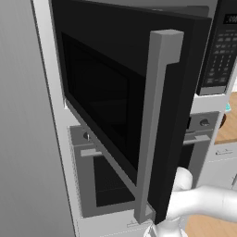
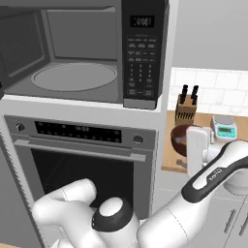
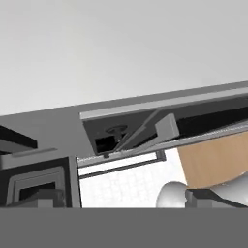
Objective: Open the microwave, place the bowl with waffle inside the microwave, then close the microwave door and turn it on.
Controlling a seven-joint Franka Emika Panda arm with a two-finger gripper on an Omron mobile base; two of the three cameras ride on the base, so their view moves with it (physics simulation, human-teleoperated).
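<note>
Door (image 1: pixel 115 106) open, tool jaws apart, empty. Next grab bowl (image 2: pixel 181 140) by its rim, keep it level, clear the door.

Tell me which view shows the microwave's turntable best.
The right base view: the microwave stands open and its round turntable lies in plain sight. In the left base view the open microwave door blocks the inside. The hand view shows no clear turntable.

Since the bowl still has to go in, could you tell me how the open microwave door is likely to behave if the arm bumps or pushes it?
The microwave door hangs swung out on one side, so a nudge would probably swing it, not bend it. Its wide panel and long grey handle look rigid. The dark window seems the likeliest part to be fragile.
</note>
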